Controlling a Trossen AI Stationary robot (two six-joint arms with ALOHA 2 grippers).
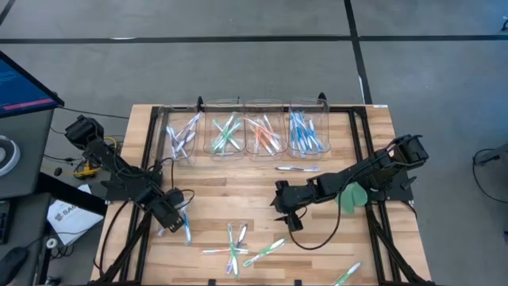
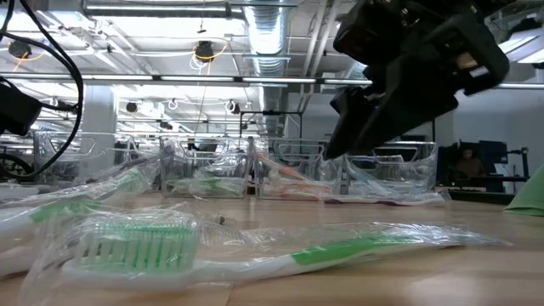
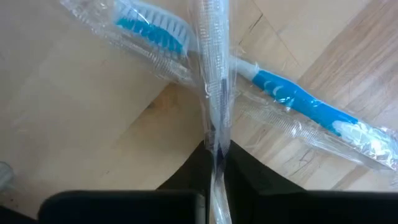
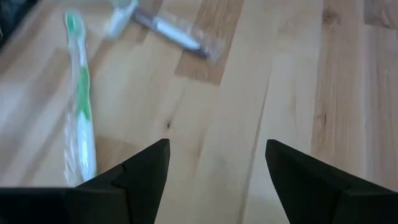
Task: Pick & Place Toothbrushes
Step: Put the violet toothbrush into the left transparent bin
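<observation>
My left gripper [image 1: 175,216] [image 3: 216,149], at the table's near left, is shut on a clear-wrapped whitish toothbrush [image 3: 212,68]. That toothbrush crosses over a blue wrapped toothbrush [image 3: 292,102] [image 1: 187,230] lying on the wood. My right gripper [image 1: 282,208] [image 4: 217,168] is open and empty above bare wood near the table's middle; it also shows in the low view [image 2: 357,127]. A green toothbrush [image 4: 79,118] and a purple one [image 4: 174,31] lie ahead of it. Several loose toothbrushes [image 1: 236,248] lie near the front edge. My left gripper pinches the wrapped toothbrush between its two fingers [image 3: 186,180] at one end of its handle [image 3: 216,140]. The toothbrush sticks out straight ahead of the fingertips, along the fingers, over the blue toothbrush. Whether its far end touches the table does not show.
Four clear bins [image 1: 246,127] stand in a row at the far edge, holding purple, green, orange and blue toothbrushes. One toothbrush [image 1: 298,168] lies in front of them. A flat green leaf-shaped piece [image 1: 353,197] lies by the right arm. Another toothbrush [image 1: 347,274] lies at the near right.
</observation>
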